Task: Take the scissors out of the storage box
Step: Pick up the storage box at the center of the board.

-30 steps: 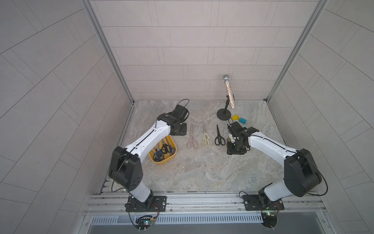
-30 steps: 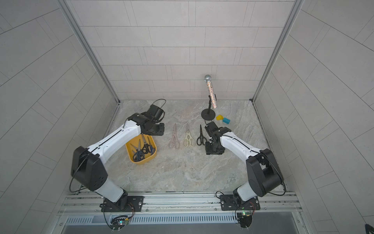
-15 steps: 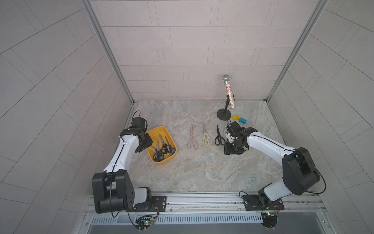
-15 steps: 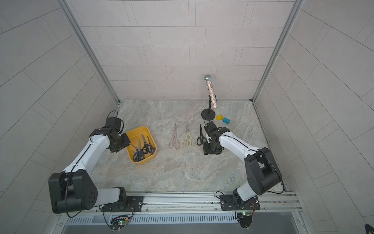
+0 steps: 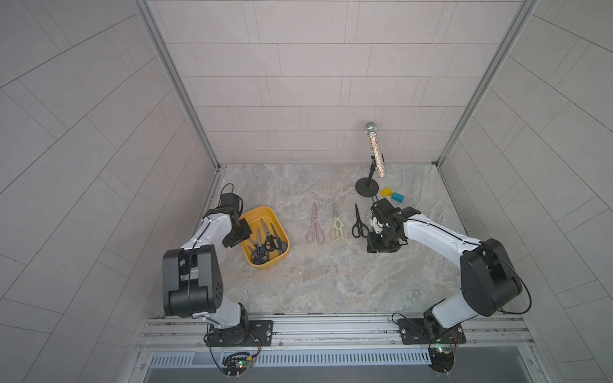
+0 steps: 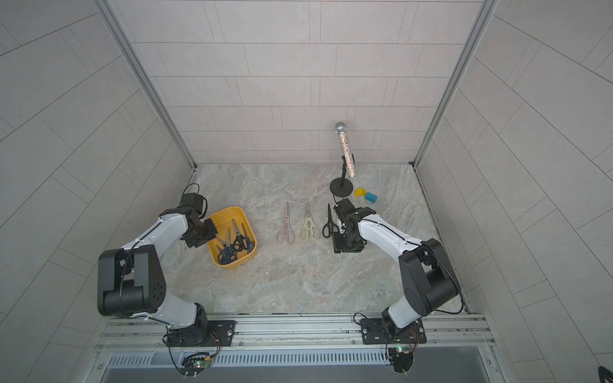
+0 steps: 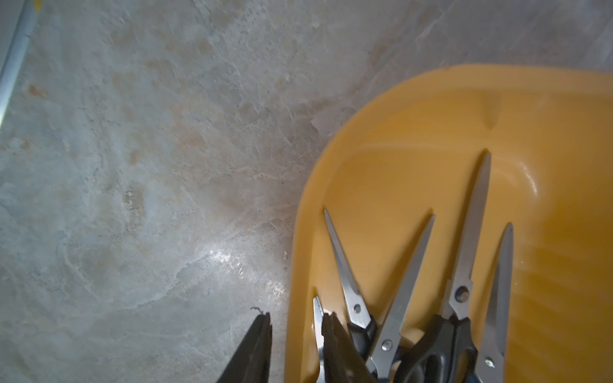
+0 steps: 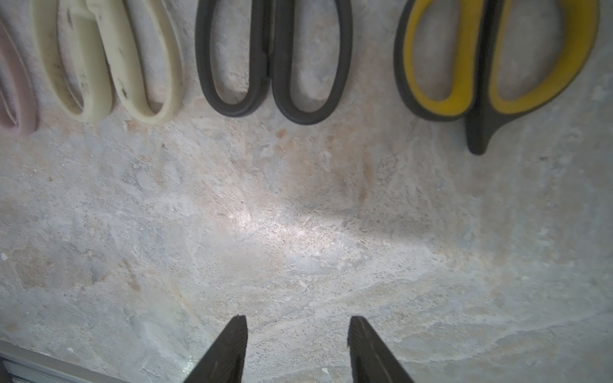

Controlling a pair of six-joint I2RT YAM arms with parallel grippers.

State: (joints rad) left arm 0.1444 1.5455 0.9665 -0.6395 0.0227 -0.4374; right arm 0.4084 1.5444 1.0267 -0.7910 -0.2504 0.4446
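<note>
Storage box: the yellow storage box [image 5: 265,209] sat on the desk [image 5: 331,275] at the left arm's side, well apart from the laid-out row
Scissors left inside: the boxed scissors [image 5: 265,243] lay in an overlapping fan, blue and black handles bunched at the near end, blades pointing to the far wall
Scissors already out: pink shears [image 5: 314,225], cream shears [image 5: 338,226], a black pair [image 5: 359,223] and a yellow-and-black pair [image 8: 491,66] lay side by side on the desk
Left tool: the left tool [image 7: 296,318] stood partly open astride the box's side wall, one finger outside and one inside close by the blades, holding nothing
Right tool: the right tool [image 8: 298,320] hung open and empty over the desk, just short of the row's handles
Handling: probably light, rigid steel and hard plastic; polished blades looked slippery, and tangled handles could drag a neighbour along
Where to hold: likely across the closed blades near the pivot screw, or a handle loop's rim, taking the topmost pair
</note>
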